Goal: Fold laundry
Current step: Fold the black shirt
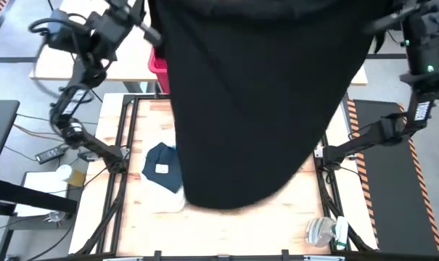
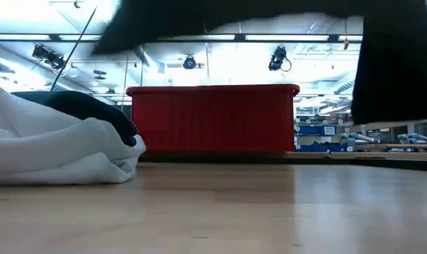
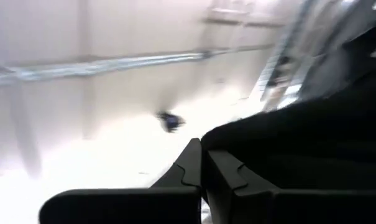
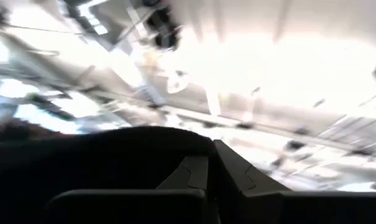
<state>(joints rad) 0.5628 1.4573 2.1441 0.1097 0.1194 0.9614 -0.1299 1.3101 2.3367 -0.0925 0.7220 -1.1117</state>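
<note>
A large black garment point(image 1: 259, 101) hangs spread high over the table between my two grippers and fills the middle of the high view. My left gripper point(image 3: 203, 163) is shut on its one top end and my right gripper point(image 4: 211, 163) is shut on the other. In the high view both grippers are at the top edge, largely hidden by the cloth. In the low view the black cloth point(image 2: 397, 63) hangs clear above the tabletop. A white shirt point(image 2: 51, 152) with a dark blue piece point(image 1: 163, 167) on top lies on the table's left part. My left gripper pinches an upper edge of the black garment point(image 3: 237, 140) between its two shut fingers; the cloth runs off to one side and hangs below, lifted clear of the table. My right gripper pinches the garment's other upper edge point(image 4: 175, 146) between its shut fingers; the cloth hangs below, clear of the table.
A red plastic crate point(image 2: 213, 116) stands at the table's far side, behind the hanging cloth. A clear plastic object point(image 1: 324, 232) lies at the near right corner. Bare wood shows along the near edge point(image 1: 241, 232).
</note>
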